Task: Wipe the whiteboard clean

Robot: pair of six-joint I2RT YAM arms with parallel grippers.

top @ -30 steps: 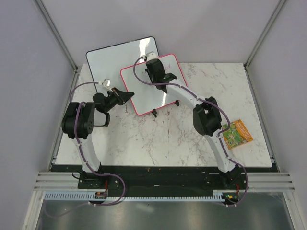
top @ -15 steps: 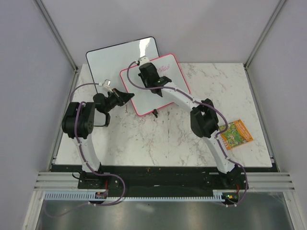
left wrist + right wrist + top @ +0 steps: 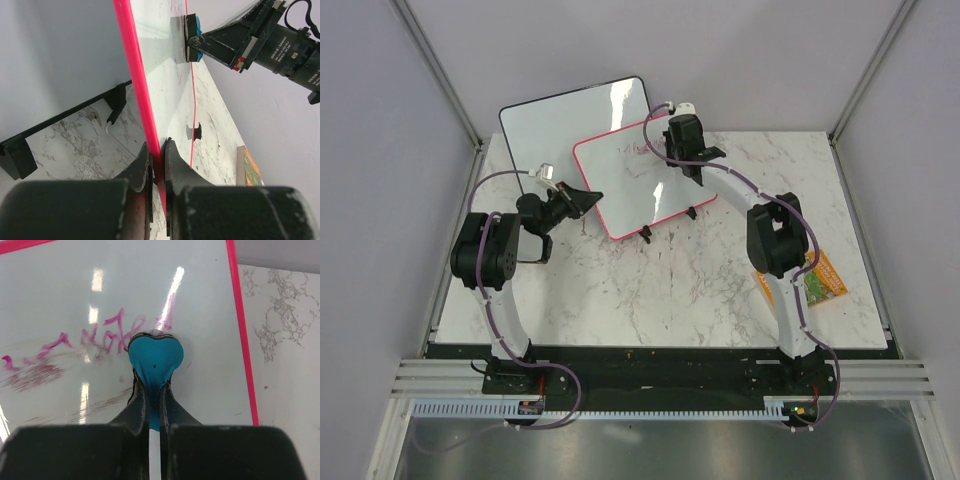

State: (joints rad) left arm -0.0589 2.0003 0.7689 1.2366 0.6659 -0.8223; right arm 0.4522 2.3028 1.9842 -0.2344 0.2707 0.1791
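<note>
The pink-framed whiteboard stands tilted on its black feet at the table's back middle. My left gripper is shut on its left frame edge, the fingers on either side of it. My right gripper is shut on a blue heart-shaped eraser and presses it against the board's upper right part. Purple handwriting runs left from the eraser, with smeared strokes further left. The eraser also shows in the left wrist view.
A larger black-framed whiteboard lies behind and partly under the pink one. A flat orange and green packet lies near the table's right edge beside the right arm. The enclosure walls stand close on both sides.
My right gripper with the eraser swept left across the board, then back right to its upper right part. The left gripper has kept its hold on the frame.
</note>
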